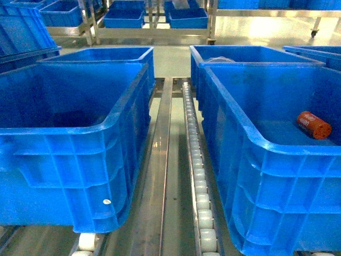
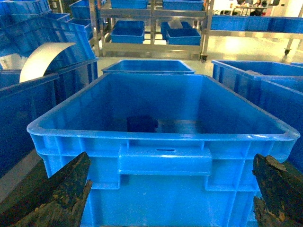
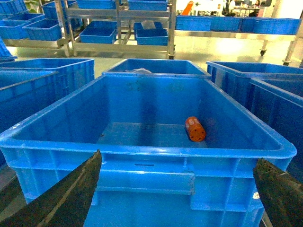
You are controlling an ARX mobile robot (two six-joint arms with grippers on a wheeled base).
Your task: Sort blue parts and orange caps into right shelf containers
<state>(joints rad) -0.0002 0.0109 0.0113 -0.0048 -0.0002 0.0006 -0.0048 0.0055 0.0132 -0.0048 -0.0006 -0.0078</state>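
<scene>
Dark, worn fingers (image 3: 71, 194) of the right gripper (image 3: 177, 198) fill the bottom corners of the right wrist view, spread wide apart with nothing between them. Just ahead of that gripper stands a right shelf container (image 3: 142, 153), its near rim and moulded handle recess facing the fingers. One orange cap (image 3: 195, 128) lies on its side on the floor of this crate, ahead of the gripper and a little to its right, near the far right wall (its flat end shows dark marks).

The left gripper (image 2: 173, 198) is likewise wide open and holds nothing; its fingers (image 2: 61, 194) frame the near wall of another blue crate (image 2: 161, 137). A dark blue shape (image 2: 142, 124) rests on that crate's floor, ahead of the gripper and slightly left; what it is cannot be told.

From the head view, the two crates sit side by side on a roller conveyor (image 1: 197, 176), the left crate (image 1: 69, 133) and the right crate (image 1: 256, 138) apart with metal rails between them. The orange cap (image 1: 314, 125) shows against the right crate's floor. More blue crates (image 1: 123, 19) stand on metal racks beyond.
</scene>
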